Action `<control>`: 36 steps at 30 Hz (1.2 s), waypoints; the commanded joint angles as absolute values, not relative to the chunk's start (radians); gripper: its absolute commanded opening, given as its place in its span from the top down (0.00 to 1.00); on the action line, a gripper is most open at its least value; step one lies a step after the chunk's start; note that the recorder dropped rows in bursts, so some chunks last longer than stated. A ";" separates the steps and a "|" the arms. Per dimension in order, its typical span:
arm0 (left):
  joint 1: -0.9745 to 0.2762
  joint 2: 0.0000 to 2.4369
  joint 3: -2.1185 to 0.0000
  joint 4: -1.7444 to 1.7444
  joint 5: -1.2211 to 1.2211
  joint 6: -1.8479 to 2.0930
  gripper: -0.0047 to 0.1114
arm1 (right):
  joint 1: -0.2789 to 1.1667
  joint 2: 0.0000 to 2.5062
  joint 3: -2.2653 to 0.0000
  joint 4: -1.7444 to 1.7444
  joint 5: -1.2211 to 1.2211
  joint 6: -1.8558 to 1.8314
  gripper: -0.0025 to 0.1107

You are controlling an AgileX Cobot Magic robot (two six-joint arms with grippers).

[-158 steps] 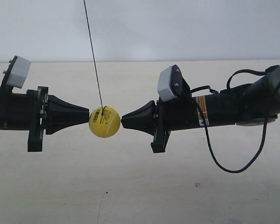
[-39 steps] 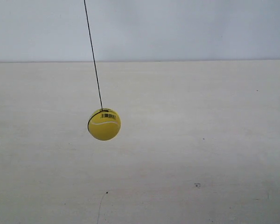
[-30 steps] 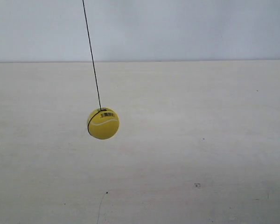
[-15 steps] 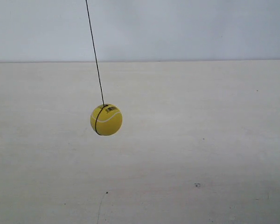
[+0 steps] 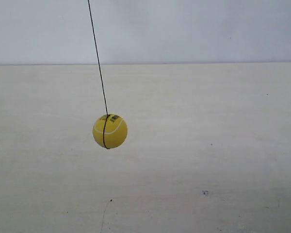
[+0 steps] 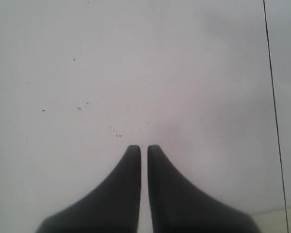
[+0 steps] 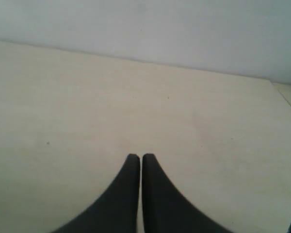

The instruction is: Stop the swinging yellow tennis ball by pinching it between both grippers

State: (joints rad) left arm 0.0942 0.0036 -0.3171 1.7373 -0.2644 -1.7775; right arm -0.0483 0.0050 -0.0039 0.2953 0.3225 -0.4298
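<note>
The yellow tennis ball [image 5: 110,131] hangs free on its thin black string [image 5: 98,58] above the pale table in the exterior view, with no arm near it there. Neither gripper shows in the exterior view. In the left wrist view my left gripper [image 6: 141,147] is shut, its two black fingers side by side with only a hairline gap and nothing between them; the string [image 6: 274,107] crosses that view, the ball does not. My right gripper [image 7: 140,157] is shut too, empty, facing the bare table.
A pale cream table [image 5: 208,160] spreads under the ball, with a grey wall [image 5: 184,29] behind it. A small dark speck [image 5: 204,192] marks the table's near part. The left wrist view faces a grey speckled wall [image 6: 111,73].
Both arms, which flanked the ball five seconds ago, have left the exterior view. Over the last second the ball has drifted slightly right, risen, dropped again, and turned on its string.
</note>
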 commanded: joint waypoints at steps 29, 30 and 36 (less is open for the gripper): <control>0.088 0.000 -0.313 1.744 -0.265 -1.787 0.92 | -0.049 0.000 0.000 0.274 0.342 -0.387 0.98; 0.074 0.000 -0.313 1.744 -0.265 -1.787 0.92 | -0.049 0.000 0.000 0.274 0.342 -0.385 0.98; -0.008 0.000 -0.313 1.744 -0.266 -1.787 0.92 | -0.049 0.000 0.000 0.274 0.342 -0.380 0.98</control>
